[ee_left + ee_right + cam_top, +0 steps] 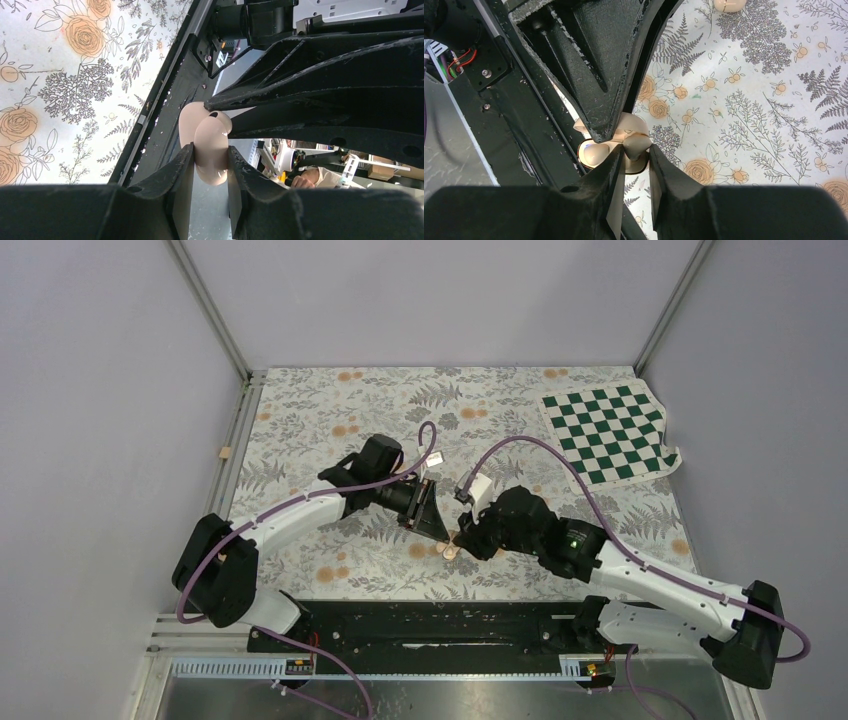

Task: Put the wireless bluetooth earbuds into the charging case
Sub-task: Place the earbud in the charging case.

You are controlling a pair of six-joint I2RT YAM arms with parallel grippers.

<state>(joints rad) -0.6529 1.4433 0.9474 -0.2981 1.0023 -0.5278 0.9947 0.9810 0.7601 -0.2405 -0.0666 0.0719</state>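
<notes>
The earbud [634, 144] you are seating sits between the fingers of your right gripper [635, 153], which are closed in on it. Its rounded head is already at the open mouth of the charging case [593, 154]. That pinch looks chosen to keep the tiny bud from rolling while you steer it into its hollow.

The case is clamped across its body by your left gripper [210, 149], jaws tight on both sides, with the lid swung back behind and out of the way. Holding it this way keeps the opening turned toward the right arm and, as I judge it, stops so light a case from skating away under the push. The case is held well above the surface.

Both grippers meet tip to tip near the near edge of the floral mat [330, 420], roughly midway along it and just beyond the black rail [430, 625] where the arms are mounted. A green-and-white checkered cloth [605, 430] lies at the mat's far right corner, well apart from the work.

The bud is not yet sunk in; the last press looks like it needs care, since the left fingertip crowds the opening.
</notes>
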